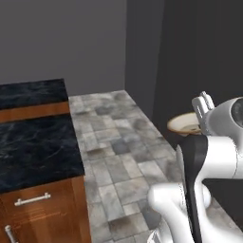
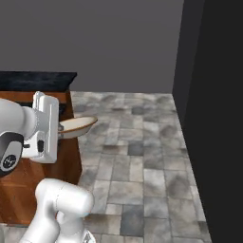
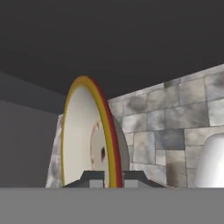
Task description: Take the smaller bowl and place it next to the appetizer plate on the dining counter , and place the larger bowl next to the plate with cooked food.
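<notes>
- One bowl [image 2: 76, 126], cream, held in the air over the tiled floor [image 2: 142, 161].
- One claw [image 3: 108, 178], clenched on the bowl's rim.
- One counter [image 1: 35, 142] off to the left, well apart from the bowl.

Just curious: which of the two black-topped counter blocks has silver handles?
The nearer block, lower left in the left base view; silver handles show on its wood front. The farther block shows none.
</notes>
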Tool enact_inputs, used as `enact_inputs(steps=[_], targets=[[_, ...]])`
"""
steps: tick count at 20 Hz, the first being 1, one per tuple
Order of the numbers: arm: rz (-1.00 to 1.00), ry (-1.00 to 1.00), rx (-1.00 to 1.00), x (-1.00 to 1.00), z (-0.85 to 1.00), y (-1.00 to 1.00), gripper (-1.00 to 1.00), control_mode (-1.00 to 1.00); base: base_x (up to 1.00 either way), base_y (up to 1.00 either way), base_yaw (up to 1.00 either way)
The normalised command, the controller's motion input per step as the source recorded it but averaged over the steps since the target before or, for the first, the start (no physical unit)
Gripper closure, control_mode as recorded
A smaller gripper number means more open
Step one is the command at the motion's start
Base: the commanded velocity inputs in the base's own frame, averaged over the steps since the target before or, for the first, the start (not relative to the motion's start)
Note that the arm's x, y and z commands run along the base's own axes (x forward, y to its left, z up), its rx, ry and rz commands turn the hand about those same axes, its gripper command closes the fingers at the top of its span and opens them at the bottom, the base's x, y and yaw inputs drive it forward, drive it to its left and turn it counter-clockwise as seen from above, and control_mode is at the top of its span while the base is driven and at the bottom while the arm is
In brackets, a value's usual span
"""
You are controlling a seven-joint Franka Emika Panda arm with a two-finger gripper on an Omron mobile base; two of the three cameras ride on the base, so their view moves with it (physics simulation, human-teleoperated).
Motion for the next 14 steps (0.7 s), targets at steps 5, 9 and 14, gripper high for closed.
enact_inputs(steps=[5, 9, 14], targets=[[0.0, 0.0, 0.0, 0.0, 0.0, 0.0, 1.0, 1.0, 1.0, -0.57, 0.15], [0.0, 0.0, 0.0, 0.0, 0.0, 0.0, 1.0, 1.0, 1.0, -0.37, 0.17], [0.0, 0.0, 0.0, 0.0, 0.0, 0.0, 1.0, 1.0, 1.0, -0.2, 0.23]])
